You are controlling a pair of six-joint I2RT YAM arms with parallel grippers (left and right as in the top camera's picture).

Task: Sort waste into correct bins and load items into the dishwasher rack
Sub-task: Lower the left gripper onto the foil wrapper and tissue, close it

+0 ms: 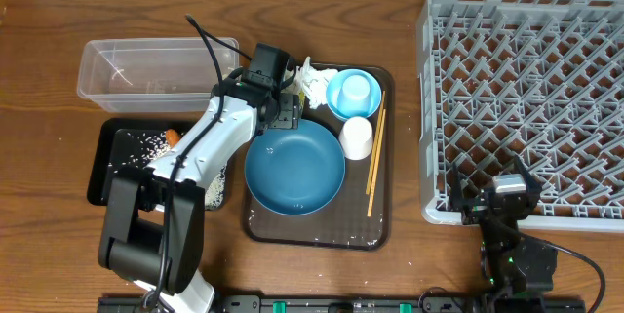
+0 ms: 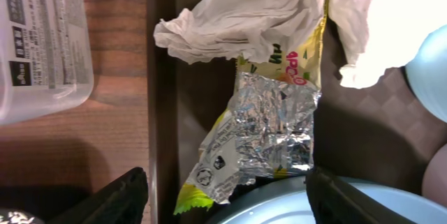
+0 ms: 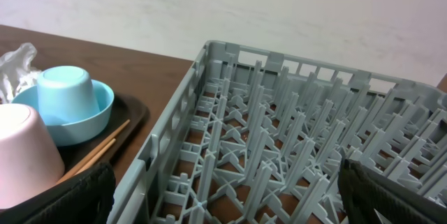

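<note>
Foil-lined yellow-green wrapper (image 2: 269,130), long axis lengthwise between the left hand's (image 2: 225,182) parted fingers (tissue (image 2: 237,15) over its far end)

Looks like a robot lab bench, not a real kitchen: a white robot arm (image 1: 210,137) and a black robot arm (image 1: 507,245) stand at the edge of a wooden table (image 1: 49,40). A plain pale wall (image 3: 279,8) rises behind, and a grey dish rack (image 1: 526,98) and meal tray (image 1: 356,215) are set out.
</note>
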